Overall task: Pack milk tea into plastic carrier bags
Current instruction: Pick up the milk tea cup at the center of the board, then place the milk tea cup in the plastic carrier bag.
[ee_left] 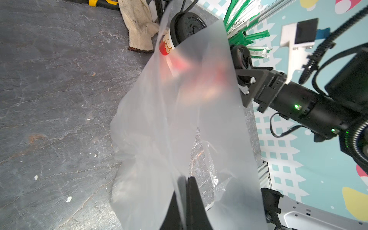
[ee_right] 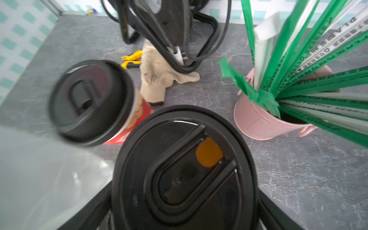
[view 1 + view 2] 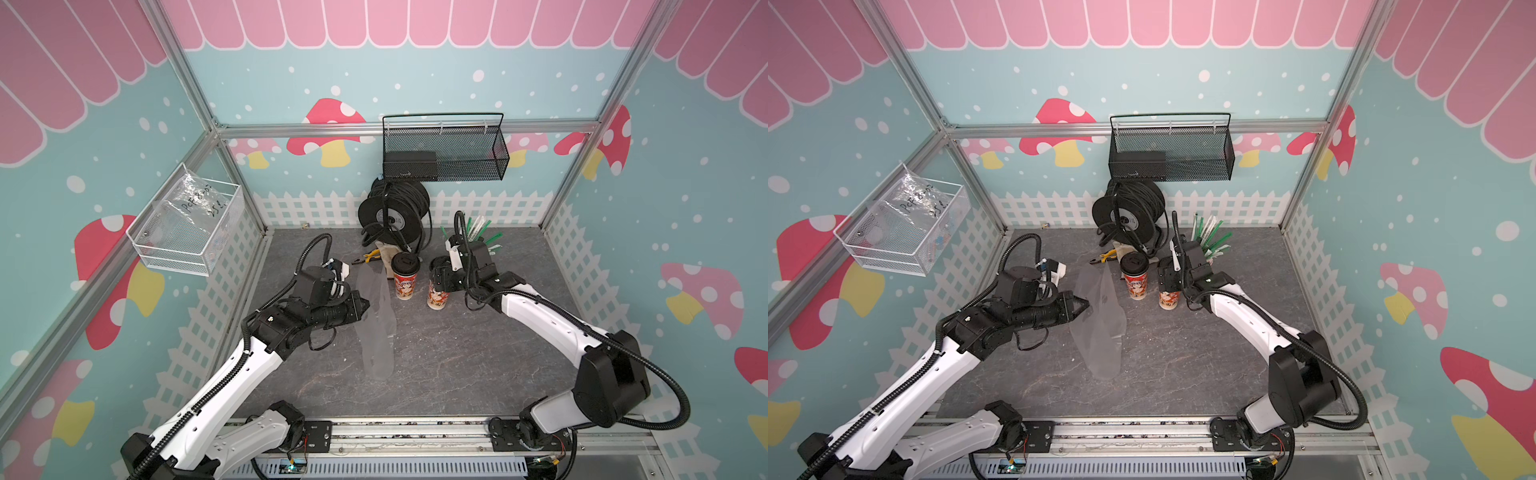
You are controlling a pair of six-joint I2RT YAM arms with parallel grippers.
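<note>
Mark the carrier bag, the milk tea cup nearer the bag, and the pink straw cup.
carrier bag (image 3: 375, 328): in a top view, middle of the clear film.
milk tea cup nearer the bag (image 3: 406, 286): in a top view, printed side wall.
pink straw cup (image 2: 258, 121): right wrist view, outer wall.

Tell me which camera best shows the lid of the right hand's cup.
Right wrist: the lid fills the frame, sharp. In both top views the right hand hides it; left wrist shows only a blur behind the bag.
</note>
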